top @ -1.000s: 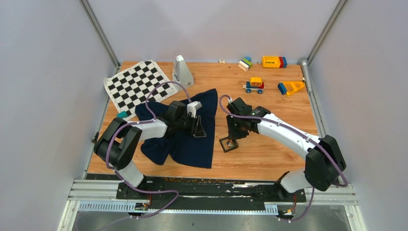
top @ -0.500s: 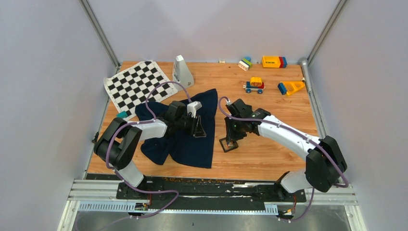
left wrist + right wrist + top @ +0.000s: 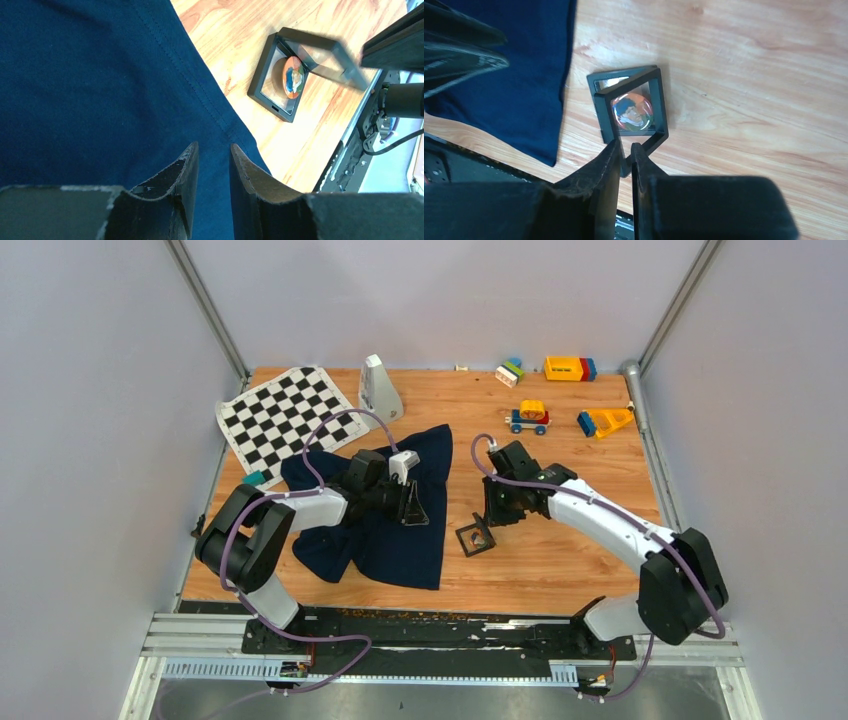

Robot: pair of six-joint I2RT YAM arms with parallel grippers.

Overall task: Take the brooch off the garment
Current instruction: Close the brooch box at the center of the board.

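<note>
The brooch, a round badge with a painted portrait, lies inside a black frame case on the wood, to the right of the navy garment. It also shows in the left wrist view, brooch. The case's lid stands raised. My right gripper is shut on the lid's near corner; from above, the right gripper hangs just over the case. My left gripper rests over the garment near its hem, jaws slightly apart with flat cloth behind them. From above, the left gripper sits mid-garment.
A black-and-white chequered mat lies at the back left, with a white wedge-shaped object beside it. Toys stand at the back right: a small car, a yellow and red block, a blue and yellow piece.
My right gripper's jaws have closed in and it has shifted a little right and back from over the case. The left arm and the garment have not moved.
</note>
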